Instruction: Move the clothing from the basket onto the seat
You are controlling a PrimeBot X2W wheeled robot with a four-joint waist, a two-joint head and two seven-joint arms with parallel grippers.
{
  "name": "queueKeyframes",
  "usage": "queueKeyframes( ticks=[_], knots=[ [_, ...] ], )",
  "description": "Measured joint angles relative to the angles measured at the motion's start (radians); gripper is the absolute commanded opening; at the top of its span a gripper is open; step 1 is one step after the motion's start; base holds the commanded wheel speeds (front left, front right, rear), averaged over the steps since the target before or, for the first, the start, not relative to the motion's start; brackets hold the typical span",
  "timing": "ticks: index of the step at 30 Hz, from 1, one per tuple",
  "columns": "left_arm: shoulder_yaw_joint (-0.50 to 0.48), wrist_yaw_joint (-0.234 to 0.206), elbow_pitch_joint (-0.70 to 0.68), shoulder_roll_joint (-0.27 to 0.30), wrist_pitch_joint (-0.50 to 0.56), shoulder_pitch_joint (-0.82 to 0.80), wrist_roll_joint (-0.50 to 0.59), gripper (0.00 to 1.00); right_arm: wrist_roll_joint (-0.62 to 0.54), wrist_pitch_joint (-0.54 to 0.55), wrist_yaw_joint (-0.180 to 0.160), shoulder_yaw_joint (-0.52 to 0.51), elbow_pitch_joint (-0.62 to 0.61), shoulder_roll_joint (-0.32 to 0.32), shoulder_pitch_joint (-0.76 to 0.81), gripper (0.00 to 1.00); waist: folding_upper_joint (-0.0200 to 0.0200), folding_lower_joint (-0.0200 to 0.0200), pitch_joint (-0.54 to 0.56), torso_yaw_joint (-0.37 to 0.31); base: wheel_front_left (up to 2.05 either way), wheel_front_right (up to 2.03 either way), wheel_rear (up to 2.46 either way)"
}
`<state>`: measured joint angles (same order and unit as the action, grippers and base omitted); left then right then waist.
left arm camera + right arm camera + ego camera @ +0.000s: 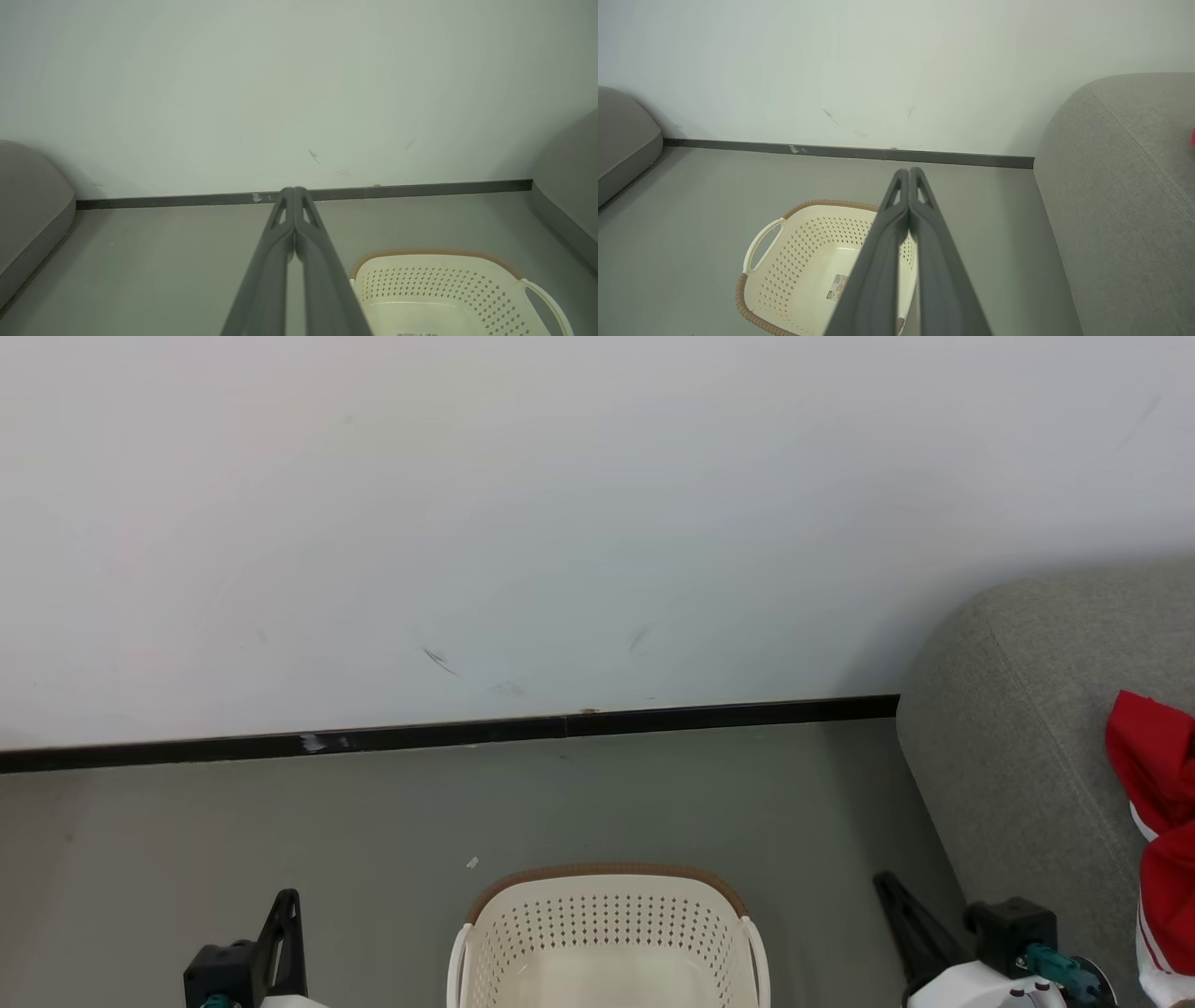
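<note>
Nearest me, the left gripper (294, 190) and right gripper (908, 171) hang empty with fingers pressed together either side of the basket (808, 242), which looks bare inside, while the clothing (1156, 770) already lies on the seat (1008, 756), looking light and limp, best pinched at a bunched fold.

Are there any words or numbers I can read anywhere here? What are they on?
The sticker on the floor of the basket: it has print, but it is too small and blurred to read.
The clothing on the seat: no letters or numbers on the part in view.
The wall: just scuff marks, no writing.
So nothing here can be read.
</note>
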<state>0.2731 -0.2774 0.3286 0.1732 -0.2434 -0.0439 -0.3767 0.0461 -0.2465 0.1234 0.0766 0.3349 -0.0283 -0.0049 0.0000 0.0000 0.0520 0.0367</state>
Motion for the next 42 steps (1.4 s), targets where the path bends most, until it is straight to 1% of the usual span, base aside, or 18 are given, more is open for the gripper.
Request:
queueKeyframes(
  ticks=[5,10,12,19,24,27,35,38,42],
  knots=[
    [-0.021,0.018,0.003,-0.002,0.018,0.0,-0.037,0.0,0.043,0.011,0.0,-0.016,0.003,0.0,-0.003,0.0,0.0,0.0,-0.001,0.0,0.0,0.0,0.0],
    [-0.043,0.035,0.008,-0.01,0.045,0.0,-0.109,0.0,0.113,0.045,0.0,-0.052,0.023,0.0,-0.025,0.0,0.0,0.0,-0.003,0.0,0.0,0.0,0.0],
    [-0.049,0.044,0.007,-0.012,0.049,0.0,-0.147,0.0,0.151,0.058,0.0,-0.066,0.029,0.0,-0.039,0.0,0.0,0.0,-0.004,0.0,0.0,0.0,0.0],
    [-0.075,0.071,0.006,-0.021,0.077,-0.001,-0.227,0.0,0.293,0.093,0.0,-0.074,0.032,0.0,-0.045,0.0,0.0,0.001,-0.007,-0.004,0.0,0.0,0.0],
    [-0.094,0.088,0.003,-0.027,0.096,-0.001,-0.286,0.0,0.366,0.116,0.0,-0.085,0.03,0.0,-0.045,0.0,0.0,0.0045,-0.009,-0.008,0.0,0.0,0.0],
    [-0.106,0.106,0.001,-0.034,0.108,-0.001,-0.327,0.0,0.413,0.128,0.0,-0.093,0.028,0.0,-0.045,0.0,0.0,0.0074,-0.009,-0.01,0.0,0.0,0.0],
    [-0.134,0.134,-0.006,-0.045,0.137,-0.001,-0.419,0.0,0.536,0.158,0.0,-0.107,0.018,0.0,-0.045,0.0,0.0,0.0144,-0.007,-0.013,0.0,0.0,0.0],
    [-0.145,0.149,-0.01,-0.05,0.147,-0.001,-0.459,0.0,0.581,0.169,0.0,-0.114,0.012,0.0,-0.045,0.0,0.0,0.0162,-0.006,-0.015,0.0,0.0,0.0],
    [-0.158,0.164,-0.015,-0.054,0.164,-0.001,-0.509,0.0,0.644,0.182,0.0,-0.123,0.004,0.0,-0.045,0.0,0.0,0.0173,-0.006,-0.016,0.0,0.0,0.0]
  ],
)
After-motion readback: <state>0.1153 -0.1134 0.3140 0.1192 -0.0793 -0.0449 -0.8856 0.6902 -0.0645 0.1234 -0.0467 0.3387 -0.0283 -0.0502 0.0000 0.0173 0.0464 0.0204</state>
